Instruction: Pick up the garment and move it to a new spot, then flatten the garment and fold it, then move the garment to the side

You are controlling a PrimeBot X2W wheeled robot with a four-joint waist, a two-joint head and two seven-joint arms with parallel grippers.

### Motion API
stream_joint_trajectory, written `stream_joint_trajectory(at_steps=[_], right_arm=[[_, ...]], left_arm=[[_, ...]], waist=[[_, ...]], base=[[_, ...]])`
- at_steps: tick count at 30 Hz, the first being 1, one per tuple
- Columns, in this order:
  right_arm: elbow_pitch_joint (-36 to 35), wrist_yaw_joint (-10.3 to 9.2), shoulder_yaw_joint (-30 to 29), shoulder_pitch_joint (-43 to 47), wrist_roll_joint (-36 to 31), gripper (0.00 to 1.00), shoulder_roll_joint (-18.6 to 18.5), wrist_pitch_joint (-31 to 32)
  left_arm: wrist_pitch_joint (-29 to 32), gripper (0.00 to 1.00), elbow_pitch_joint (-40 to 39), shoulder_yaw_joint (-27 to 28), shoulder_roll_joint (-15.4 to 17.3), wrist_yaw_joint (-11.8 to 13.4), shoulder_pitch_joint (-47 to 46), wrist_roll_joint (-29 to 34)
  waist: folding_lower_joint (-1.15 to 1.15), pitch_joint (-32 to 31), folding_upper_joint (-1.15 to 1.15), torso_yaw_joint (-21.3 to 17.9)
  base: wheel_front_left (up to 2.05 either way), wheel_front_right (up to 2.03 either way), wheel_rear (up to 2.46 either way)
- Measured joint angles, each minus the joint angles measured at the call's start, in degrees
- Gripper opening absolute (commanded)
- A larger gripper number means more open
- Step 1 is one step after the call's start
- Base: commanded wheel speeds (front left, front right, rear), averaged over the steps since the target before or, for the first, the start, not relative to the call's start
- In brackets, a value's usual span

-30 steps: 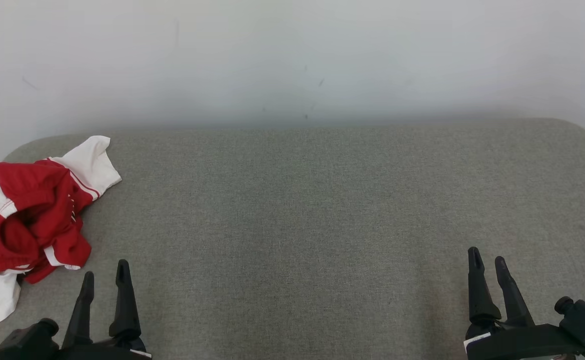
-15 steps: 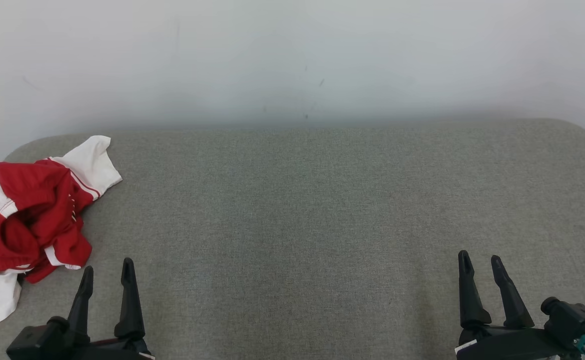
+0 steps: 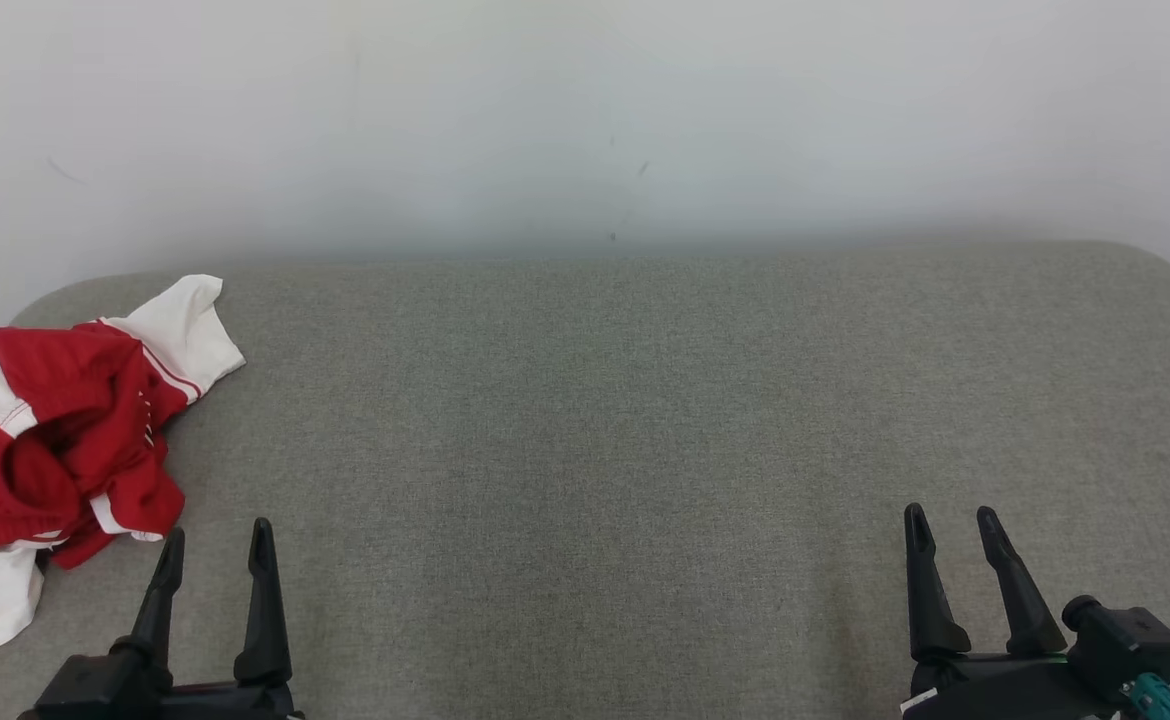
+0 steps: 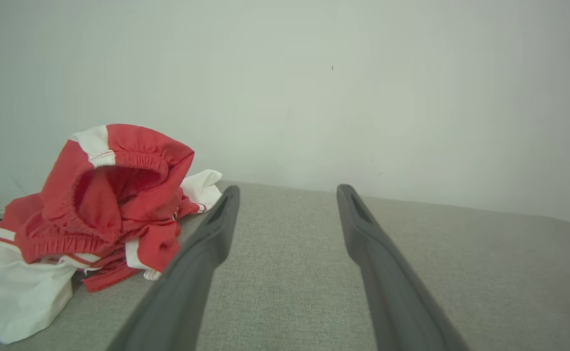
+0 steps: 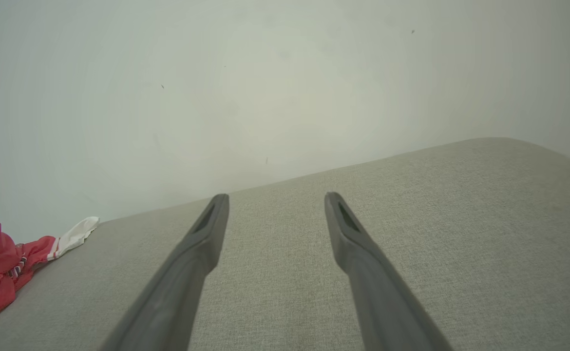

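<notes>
Hovering at the near edge of the grey cushion (image 3: 595,420), left gripper (image 3: 218,530) and right gripper (image 3: 949,511) are both gaping fully open, holding nothing, since the crumpled red-and-white shorts (image 3: 55,440) are lying unpicked at the far left, nearest the left gripper.

left claw (image 3: 218,532): black
right claw (image 3: 949,512): black, with a teal fitting (image 3: 1163,692) at its base
garment (image 3: 55,440): red, white panels, thin red-white piping; left of left claw
pad (image 3: 585,420): grey, fine woven fleck
wall (image 3: 585,120): off-white, few dark specks
</notes>
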Motion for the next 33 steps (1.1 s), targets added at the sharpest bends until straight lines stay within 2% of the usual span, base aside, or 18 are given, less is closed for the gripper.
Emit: stream_joint_trajectory(at_steps=[23,33], right_arm=[[-0.64,0.00,0.00,0.14,-7.79,1.00,-0.07,-2.32],[-0.65,0.00,0.00,0.40,-8.58,1.00,-0.08,-2.85]], left_arm=[[-2.43,1.00,0.29,-0.51,1.97,-0.15,0.47,7.27],[-2.96,1.00,0.69,-0.37,1.99,-0.51,0.47,5.24]], waist=[[0.00,0.08,0.00,0.12],[0.00,-0.05,0.00,0.06]], base=[[0.00,0.00,0.00],[0.00,0.00,0.00]])
